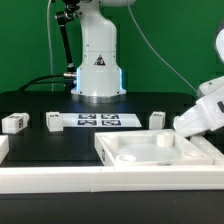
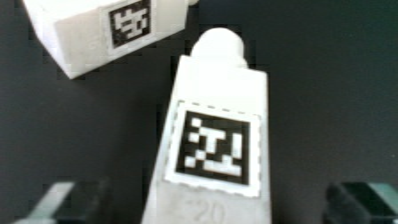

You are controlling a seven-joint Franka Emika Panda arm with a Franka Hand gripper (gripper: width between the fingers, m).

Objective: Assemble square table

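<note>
Black tabletop (image 1: 40,105) in front of a green wall holds all the parts. A big white slab (image 1: 150,152) with a raised rim lies flat at the front. No legs are on it yet.

The end effector (image 1: 186,122) hangs low just behind the slab's far corner, on the exterior view's right. In the wrist view, a leg (image 2: 214,140) with a tag lies on the tabletop between the two dark fingers (image 2: 54,203). The fingers are wide apart, one on each side of the leg, with a gap on both sides. So nothing is held yet. A second leg (image 2: 107,35) lies near the tip of the first one, not touching it. The marker board (image 1: 95,121) lies behind the slab too.

I think the step now is picking up this leg. Next, the fingers need to close evenly on its two sides and hold it tight. Then the leg can go up and over to a corner of the slab, without bumping the second leg.
</note>
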